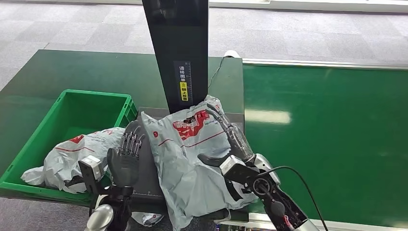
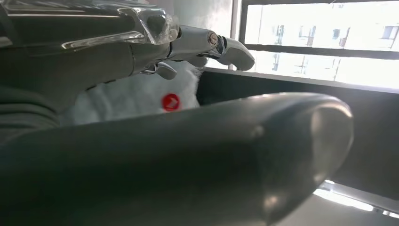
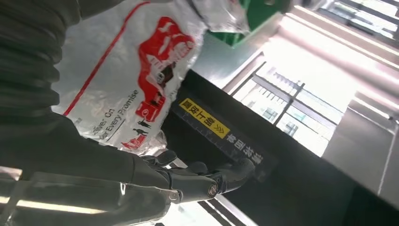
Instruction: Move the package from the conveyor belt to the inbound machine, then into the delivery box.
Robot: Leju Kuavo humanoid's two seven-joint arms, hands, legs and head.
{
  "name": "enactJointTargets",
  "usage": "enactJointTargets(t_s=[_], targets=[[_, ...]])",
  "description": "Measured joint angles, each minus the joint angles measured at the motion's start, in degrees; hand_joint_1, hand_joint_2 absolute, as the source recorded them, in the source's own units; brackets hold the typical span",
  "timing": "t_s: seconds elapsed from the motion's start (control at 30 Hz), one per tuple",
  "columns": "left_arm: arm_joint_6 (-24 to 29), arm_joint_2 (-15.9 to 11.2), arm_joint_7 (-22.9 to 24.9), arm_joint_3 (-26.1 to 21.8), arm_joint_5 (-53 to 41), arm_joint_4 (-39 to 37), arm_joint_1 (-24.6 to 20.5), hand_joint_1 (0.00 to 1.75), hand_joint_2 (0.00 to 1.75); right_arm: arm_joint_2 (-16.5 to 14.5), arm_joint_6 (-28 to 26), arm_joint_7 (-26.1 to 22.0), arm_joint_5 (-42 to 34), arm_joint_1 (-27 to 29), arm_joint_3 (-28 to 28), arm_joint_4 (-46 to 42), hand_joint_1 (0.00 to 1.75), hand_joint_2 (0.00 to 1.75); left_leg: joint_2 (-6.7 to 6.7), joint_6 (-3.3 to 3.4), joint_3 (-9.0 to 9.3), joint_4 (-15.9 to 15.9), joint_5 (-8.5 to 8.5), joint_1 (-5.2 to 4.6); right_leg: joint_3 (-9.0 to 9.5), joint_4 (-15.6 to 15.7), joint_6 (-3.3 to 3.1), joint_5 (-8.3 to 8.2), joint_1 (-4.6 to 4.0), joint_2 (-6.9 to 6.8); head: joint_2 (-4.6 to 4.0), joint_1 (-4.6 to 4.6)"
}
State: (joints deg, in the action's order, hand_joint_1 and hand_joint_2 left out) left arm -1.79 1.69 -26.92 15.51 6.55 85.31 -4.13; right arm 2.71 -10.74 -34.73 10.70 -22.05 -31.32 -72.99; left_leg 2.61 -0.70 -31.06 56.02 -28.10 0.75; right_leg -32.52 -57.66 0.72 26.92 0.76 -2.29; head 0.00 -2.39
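Note:
A grey package [image 1: 187, 149] with red print lies crumpled on the dark plate of the inbound machine [image 1: 144, 178], leaning against its black column [image 1: 180, 48]. My right hand [image 1: 228, 144] rests open against the package's right edge, thumb on its front and fingers along its side; the right wrist view has the package [image 3: 122, 80] against the palm and the fingers [image 3: 197, 181] reaching to the column. Just left of the package my left hand [image 1: 126, 159] stands upright, fingers straight and apart, holding nothing. Its fingers [image 2: 207, 44] reach toward a pale package [image 2: 141, 101] in the left wrist view.
The green delivery box [image 1: 72, 108] sits at the left with another grey package [image 1: 77, 154] in it. The green conveyor belt [image 1: 332, 134] stretches to the right. A cable [image 1: 293, 173] runs along my right arm. Grey floor lies beyond the table.

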Motion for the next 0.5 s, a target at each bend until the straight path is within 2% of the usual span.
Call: enactJointTargets(t_s=[0.07, 0.3, 0.5], targets=[[-1.47, 0.38, 0.04, 0.10, 0.31, 0.51, 0.56, 0.00, 1.75, -1.07, 2.07, -0.17, -4.00, 1.59, 2.06, -1.73, 0.00, 1.75, -0.01, 0.00, 0.00, 0.00, 0.00, 0.00, 0.00, 0.00, 0.00, 0.00, 0.00, 0.00, 0.00, 0.00], [-5.73, 1.55, -1.03, 0.11, -3.51, 2.46, 2.99, 0.00, 1.75, -5.25, 2.12, -0.89, -7.98, 9.53, 8.76, -9.31, 0.00, 1.75, -0.01, -0.01, -0.01, -0.01, -0.02, 0.00, -0.01, 0.00, 0.01, 0.02, 0.00, -0.01, 0.00, -0.01], [-6.28, 2.23, -1.34, 0.07, -4.26, 3.49, 3.99, 0.00, 1.75, -6.87, 1.84, -0.90, -8.29, 13.51, 11.61, -14.01, 0.00, 1.75, 0.00, 0.00, -0.01, -0.01, -0.02, 0.00, -0.01, 0.01, 0.01, 0.02, 0.00, 0.00, 0.00, 0.00]])
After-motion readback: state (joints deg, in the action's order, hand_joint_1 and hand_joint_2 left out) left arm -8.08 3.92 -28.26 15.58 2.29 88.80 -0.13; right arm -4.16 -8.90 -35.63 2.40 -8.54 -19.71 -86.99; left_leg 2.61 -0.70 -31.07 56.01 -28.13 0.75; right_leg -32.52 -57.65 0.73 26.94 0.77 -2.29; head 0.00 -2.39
